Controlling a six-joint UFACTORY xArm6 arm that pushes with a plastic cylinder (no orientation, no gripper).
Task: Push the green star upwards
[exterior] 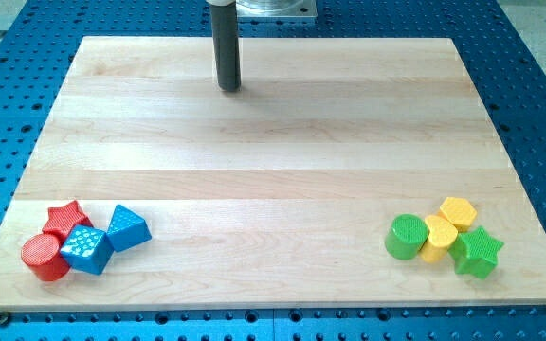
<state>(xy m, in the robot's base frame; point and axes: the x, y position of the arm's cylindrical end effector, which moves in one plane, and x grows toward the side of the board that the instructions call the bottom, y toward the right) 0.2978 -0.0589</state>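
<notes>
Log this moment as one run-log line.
my tip: view's top, touching nothing | green star block: bottom right, against yellow blocks | push: not begun

My tip [229, 89] hangs upright near the view's top, seemingly touching down.

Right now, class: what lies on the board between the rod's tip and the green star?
In the camera view, the yellow blocks lie between my tip near the view's top and the green star at bottom right. They sit right by the star.
</notes>
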